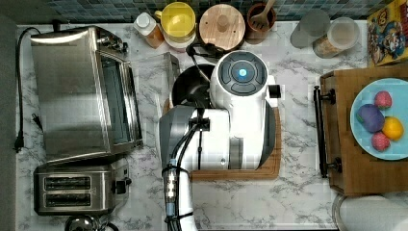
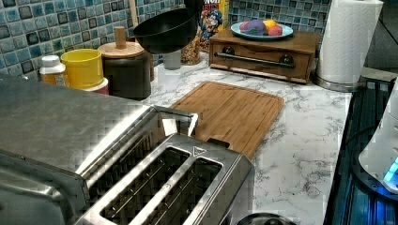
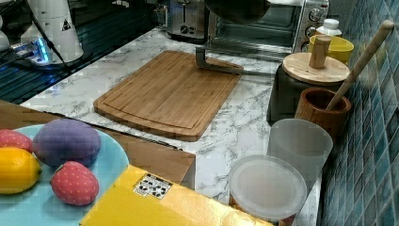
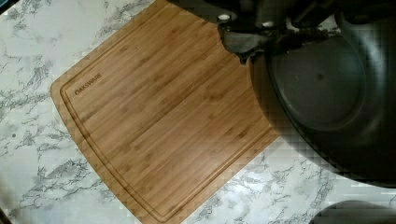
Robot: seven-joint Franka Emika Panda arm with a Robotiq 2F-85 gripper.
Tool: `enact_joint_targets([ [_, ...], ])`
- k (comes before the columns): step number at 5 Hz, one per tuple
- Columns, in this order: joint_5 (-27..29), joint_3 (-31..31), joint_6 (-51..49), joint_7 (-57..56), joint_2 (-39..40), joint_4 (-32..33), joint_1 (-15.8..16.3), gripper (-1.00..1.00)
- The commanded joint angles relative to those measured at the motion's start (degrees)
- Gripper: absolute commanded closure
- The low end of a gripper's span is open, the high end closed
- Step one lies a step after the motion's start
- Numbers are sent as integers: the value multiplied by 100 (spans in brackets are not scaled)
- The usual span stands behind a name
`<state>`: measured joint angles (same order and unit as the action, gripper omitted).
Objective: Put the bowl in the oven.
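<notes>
The glossy black bowl hangs in the air above the counter, tilted, between the cutting board and the jars at the back. My gripper is shut on its rim, and the bowl sits close beside the fingers. In the top view the bowl peeks out from under the white arm, just right of the oven door. The brushed-steel oven stands at the top view's left with its glass door closed. In the right view the bowl hovers in front of the oven.
A wooden cutting board lies below the arm. A two-slot toaster stands beside the oven. A wooden-lidded dark jar, a yellow cup and a utensil holder line the tiled wall. A fruit plate rests on a wooden box.
</notes>
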<state>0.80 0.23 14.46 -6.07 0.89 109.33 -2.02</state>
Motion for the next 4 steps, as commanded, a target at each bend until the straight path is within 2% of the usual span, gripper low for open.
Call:
enact_joint_targets([
  [1, 5, 278, 168, -222, 56, -35, -212, 100],
  [2, 381, 129, 556, -641, 197, -253, -47, 100],
  [3, 474, 286, 656, -1441, 487, -680, 77, 100],
  [4, 694, 387, 959, -2169, 561, -734, 222, 100],
])
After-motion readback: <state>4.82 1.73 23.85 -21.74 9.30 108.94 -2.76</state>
